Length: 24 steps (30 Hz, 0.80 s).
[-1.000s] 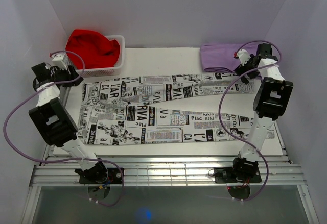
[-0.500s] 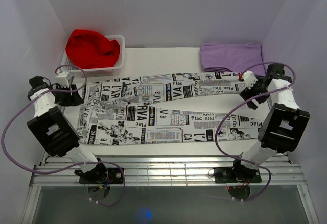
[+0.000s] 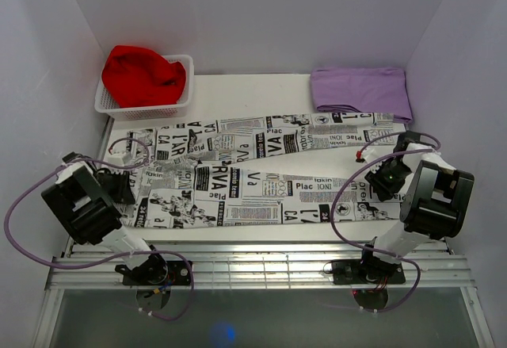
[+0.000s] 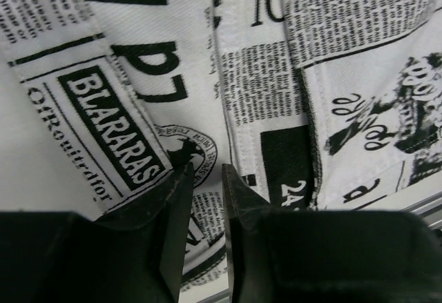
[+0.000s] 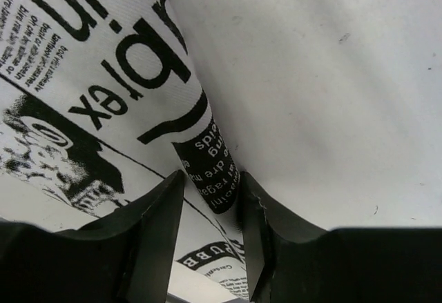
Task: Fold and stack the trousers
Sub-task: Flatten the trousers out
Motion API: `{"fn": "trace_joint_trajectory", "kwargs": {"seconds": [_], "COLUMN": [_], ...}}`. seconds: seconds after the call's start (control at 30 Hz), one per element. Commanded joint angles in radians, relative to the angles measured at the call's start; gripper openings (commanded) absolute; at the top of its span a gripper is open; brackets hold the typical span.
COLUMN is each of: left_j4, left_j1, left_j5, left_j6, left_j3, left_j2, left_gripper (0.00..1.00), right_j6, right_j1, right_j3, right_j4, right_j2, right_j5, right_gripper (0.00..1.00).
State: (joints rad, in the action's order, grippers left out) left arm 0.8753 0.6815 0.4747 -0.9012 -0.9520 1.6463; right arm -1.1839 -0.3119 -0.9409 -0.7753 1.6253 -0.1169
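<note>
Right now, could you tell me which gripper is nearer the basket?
Left. The left gripper is at the trousers' waist end, on the basket's side of the table; the right gripper is at the hem, far across.

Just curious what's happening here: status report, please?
Left gripper: jaws part open over the trousers at the waist end. Right gripper: jaws part open at a leg hem. Spread flat, not yet folded. Nothing blocking.

Inspection finding: all legible print is on the trousers (image 3: 253,174).

- **Top view:** "Plac" and "VA" at 12 o'clock of the garment, "RVA" near centre, "CA" at 10 o'clock.
- **Left wrist view:** boxed "BLARARAS" at 9 o'clock, "24" at 5 o'clock.
- **Right wrist view:** "PUB" at 6 o'clock.

The fine columns are unreadable.
</note>
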Motion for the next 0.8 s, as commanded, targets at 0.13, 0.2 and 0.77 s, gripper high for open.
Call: {"fn": "trace_joint_trajectory", "kwargs": {"seconds": [0.13,0.2,0.77], "left_j4": [-0.030,0.028,-0.002], "left_j1": [0.185,0.196,-0.094], "left_j5": [-0.199,-0.138,0.260], "left_j6": [-0.125,-0.154,0.198], "left_j3": [-0.106,-0.174,-0.462], "left_j2": [0.118,0.118,0.085], "left_gripper": [0.33,0.39,0.63], "right_j6": [-0.140,-0.143,0.248], "right_j1": [-0.003,-0.001,0.164], "right_j3": [0.068,0.002,-0.568], "right_j4": [-0.079,-0.137,0.117], "right_j2": [-0.067,-0.076,0.336], "right_j5": [0.023,-0.036,-0.248], "right_gripper": [0.43,0.51,0.42]}}
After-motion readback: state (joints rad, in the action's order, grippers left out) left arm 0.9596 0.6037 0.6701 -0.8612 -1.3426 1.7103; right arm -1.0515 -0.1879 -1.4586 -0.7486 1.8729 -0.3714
